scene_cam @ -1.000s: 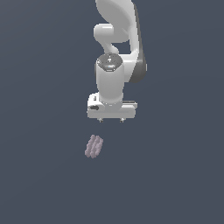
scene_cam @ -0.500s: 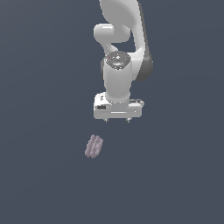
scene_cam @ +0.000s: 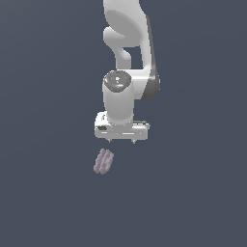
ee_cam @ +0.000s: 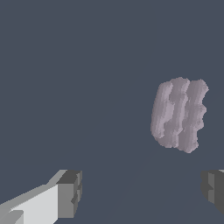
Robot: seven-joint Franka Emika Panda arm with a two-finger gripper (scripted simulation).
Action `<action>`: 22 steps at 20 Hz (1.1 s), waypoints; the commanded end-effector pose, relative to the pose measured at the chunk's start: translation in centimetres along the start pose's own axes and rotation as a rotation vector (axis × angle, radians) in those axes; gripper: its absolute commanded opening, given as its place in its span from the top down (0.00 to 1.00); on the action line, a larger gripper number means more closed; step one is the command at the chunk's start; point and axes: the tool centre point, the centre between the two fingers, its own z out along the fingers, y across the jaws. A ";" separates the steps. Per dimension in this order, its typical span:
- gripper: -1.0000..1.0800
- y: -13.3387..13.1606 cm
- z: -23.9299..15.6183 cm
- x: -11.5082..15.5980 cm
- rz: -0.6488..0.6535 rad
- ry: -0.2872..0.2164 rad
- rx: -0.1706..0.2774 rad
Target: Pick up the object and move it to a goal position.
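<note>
- Hovering above the flat dark slate-grey surface, the gripper (scene_cam: 122, 141) has its jaws spread wide and empty; in the wrist view the two dark fingertips (ee_cam: 72, 192) stand well apart with nothing between them.
- No desk edge or corner shows in either view, so the object (scene_cam: 103, 161) can be placed only by the arm: it lies on the surface, apart from the gripper, offset toward the exterior view's left and lower in that picture.
- Handling, as a judgement: it seems light and stiff; the bumpy ridges should give the pads purchase, though an uneven bite could make it twist.
- Best hold looks to be across its narrow width at mid-length, pads on the two long flanks.
- Its look: a small pale mauve-grey lump (ee_cam: 179, 114), oblong, like bumpy rods fused side by side, with shallow grooves along its length.
</note>
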 end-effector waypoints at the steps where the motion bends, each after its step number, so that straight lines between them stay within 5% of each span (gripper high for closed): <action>1: 0.04 1.5 1.2 1.0 0.035 -0.002 -0.004; 12: 0.04 7.4 6.2 4.1 0.168 -0.009 -0.025; 22: 0.04 8.5 7.2 4.4 0.189 -0.011 -0.029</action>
